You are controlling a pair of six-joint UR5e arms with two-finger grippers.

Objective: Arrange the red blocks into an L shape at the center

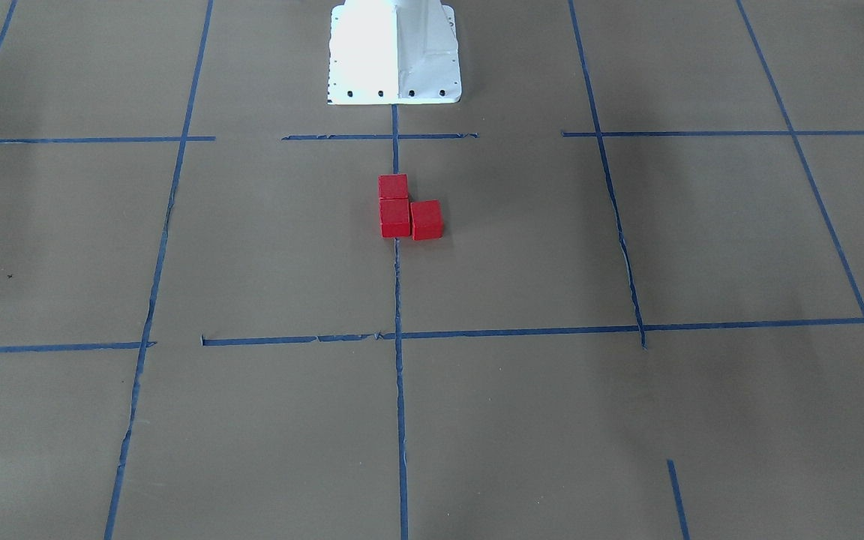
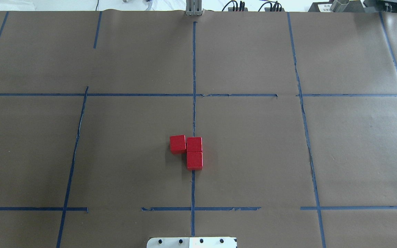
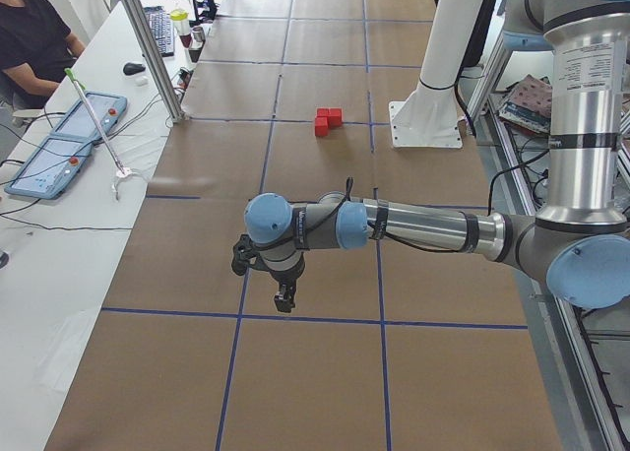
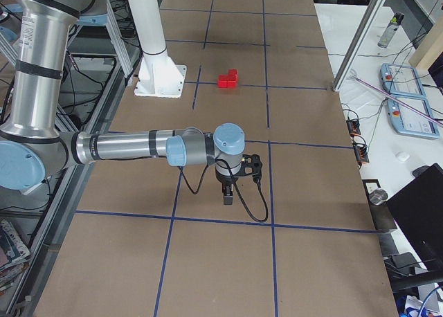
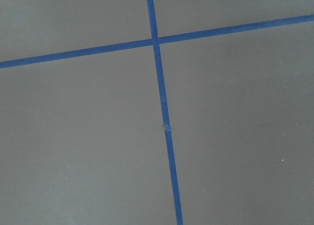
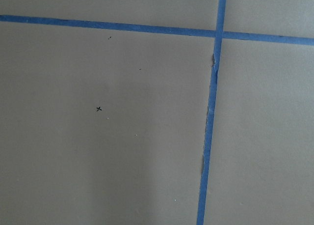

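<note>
Three red blocks sit touching in an L on the brown paper at the center. In the overhead view two blocks (image 2: 194, 144) (image 2: 194, 161) lie on the vertical blue tape line (image 2: 194, 113) and the third (image 2: 177, 144) is beside the far one, on its left. The front-facing view shows the same L (image 1: 394, 217). My left gripper (image 3: 283, 298) hangs over the table's left end, far from the blocks (image 3: 328, 121). My right gripper (image 4: 227, 196) hangs over the right end, far from the blocks (image 4: 227, 78). I cannot tell whether either is open or shut. Both wrist views show only paper and tape.
The white robot base (image 1: 394, 49) stands just behind the blocks and shows at the overhead view's bottom edge (image 2: 191, 242). A metal post (image 3: 148, 47), teach pendants (image 3: 59, 146) and a seated operator (image 3: 30, 47) are beyond the table's far edge.
</note>
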